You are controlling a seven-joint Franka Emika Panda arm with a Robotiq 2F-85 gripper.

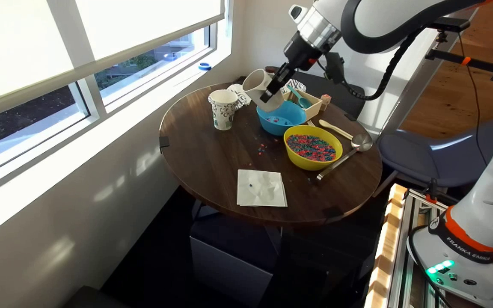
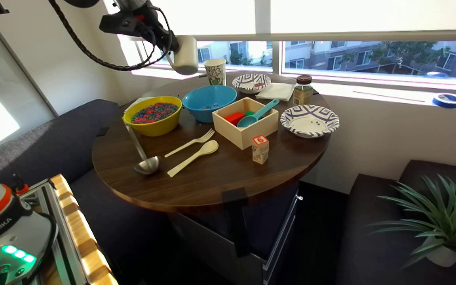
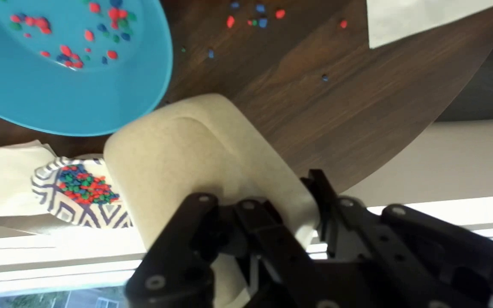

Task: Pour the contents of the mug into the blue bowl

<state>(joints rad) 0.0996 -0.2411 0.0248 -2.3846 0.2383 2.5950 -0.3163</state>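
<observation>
Nearest in an exterior view, I have the ladle (image 2: 148,165) lying at the front of the table (image 2: 212,184), its handle running back beside the yellow bowl (image 2: 156,128), which is filled with small coloured bits. Close by lie a fork (image 2: 198,140) and a spoon (image 2: 202,152). A little deeper come the wooden box (image 2: 230,133), a teal scoop (image 2: 251,118) resting in it, and the blue bowl (image 2: 208,114), sitting between that box and the yellow bowl. My wrist view shows red, blue and green bits (image 3: 65,50) on the blue bowl's bottom; loose bits (image 3: 262,22) lie on the wood beside it.

Above the table, my gripper (image 1: 268,94) is clamped on the mug (image 3: 186,158) — its gap no wider than the part it pinches, though whether that's handle or wall I can't make out. The mug is in the air, tilted, near the blue bowl; how squarely it stands over it I can't judge.

Behind, a paper cup (image 2: 217,75) stands upright, a patterned dish (image 2: 246,79) near it. Farthest off is the window (image 2: 247,55) — under a lowered blind (image 2: 350,16).
</observation>
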